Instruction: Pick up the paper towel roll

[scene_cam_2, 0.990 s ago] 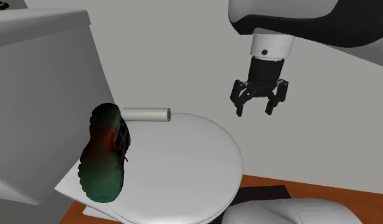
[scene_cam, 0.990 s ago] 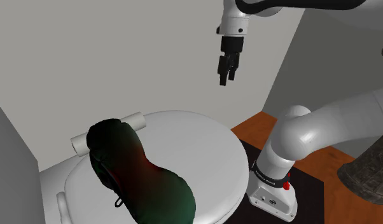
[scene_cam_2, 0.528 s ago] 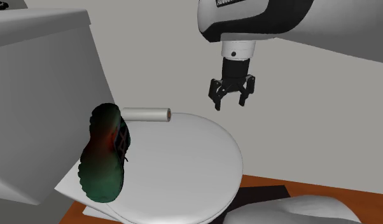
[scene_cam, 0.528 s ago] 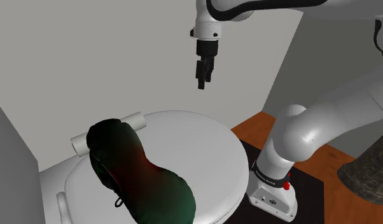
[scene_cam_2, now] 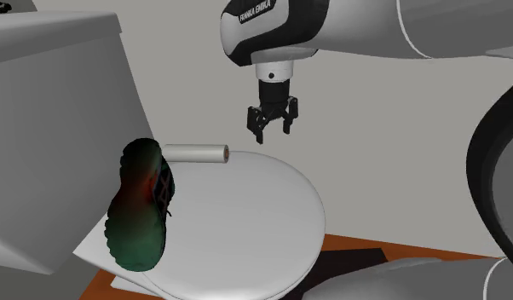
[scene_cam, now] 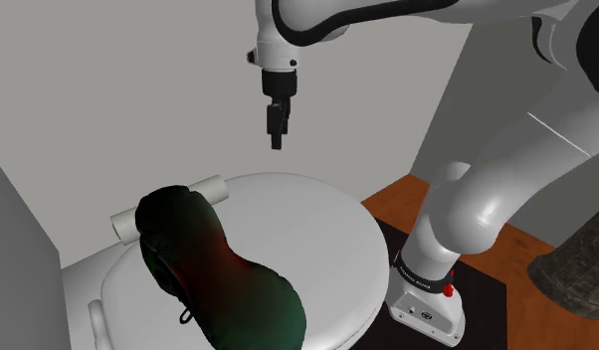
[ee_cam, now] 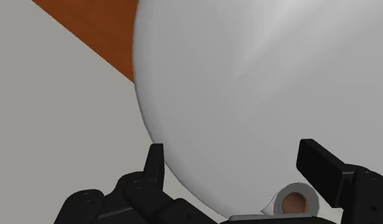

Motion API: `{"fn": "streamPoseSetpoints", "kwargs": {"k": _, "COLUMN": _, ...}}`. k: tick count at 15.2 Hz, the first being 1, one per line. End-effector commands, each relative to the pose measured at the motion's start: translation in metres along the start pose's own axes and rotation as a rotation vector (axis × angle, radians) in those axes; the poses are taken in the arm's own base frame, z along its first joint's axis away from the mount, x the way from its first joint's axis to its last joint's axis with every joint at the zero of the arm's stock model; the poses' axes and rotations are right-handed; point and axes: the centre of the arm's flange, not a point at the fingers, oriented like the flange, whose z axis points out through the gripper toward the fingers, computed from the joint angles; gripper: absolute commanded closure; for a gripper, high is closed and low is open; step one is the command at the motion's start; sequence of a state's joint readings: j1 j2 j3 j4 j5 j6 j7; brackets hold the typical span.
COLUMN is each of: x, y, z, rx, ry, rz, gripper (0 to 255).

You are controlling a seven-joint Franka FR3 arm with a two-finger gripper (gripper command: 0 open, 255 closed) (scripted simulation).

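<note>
The paper towel roll (scene_cam: 214,186) is white with a brownish core and lies on its side at the back of the white toilet lid (scene_cam: 317,234), against the tank. A dark green and red shoe (scene_cam: 213,263) hides its middle in the shoulder view. In the second exterior view the roll (scene_cam_2: 195,153) sticks out to the right from behind the shoe (scene_cam_2: 142,204). My black gripper (scene_cam: 276,139) hangs open in the air, above the lid's rear edge and off to the right of the roll (scene_cam_2: 272,135). Between the wrist view's fingers (ee_cam: 238,167), the roll's end (ee_cam: 297,200) peeks in near one fingertip.
The toilet tank (scene_cam_2: 50,102) rises behind the shoe and roll. A grey wall stands close behind the gripper. The arm's base (scene_cam: 427,298) sits on a dark mat over orange-brown floor (scene_cam: 402,194). A dark textured object (scene_cam: 576,268) lies at the shoulder view's lower right.
The gripper has travelled to the shoulder view's left and a little lower, from beside the lid toward the roll. It stayed open. Roll and shoe have not moved.
</note>
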State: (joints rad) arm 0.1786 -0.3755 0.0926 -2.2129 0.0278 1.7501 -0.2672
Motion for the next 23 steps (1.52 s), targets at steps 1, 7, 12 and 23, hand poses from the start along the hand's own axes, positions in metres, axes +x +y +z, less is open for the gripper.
{"fn": "streamPoseSetpoints", "kwargs": {"k": 1, "x": 0.023, "y": -0.013, "z": 0.006, "rx": -0.010, "ry": 0.005, "rz": -0.063, "gripper": 0}}
{"fn": "streamPoseSetpoints", "kwargs": {"k": 7, "x": 0.084, "y": -0.063, "z": 0.018, "rx": -0.042, "ry": 0.020, "rz": -0.248, "gripper": 0}}
{"fn": "streamPoseSetpoints", "kwargs": {"k": 12, "x": 0.127, "y": -0.112, "z": 0.028, "rx": -0.067, "ry": 0.032, "rz": -0.401, "gripper": 0}}
{"fn": "streamPoseSetpoints", "kwargs": {"k": 23, "x": 0.181, "y": -0.205, "z": 0.058, "rx": -0.110, "ry": 0.053, "rz": -0.653, "gripper": 0}}
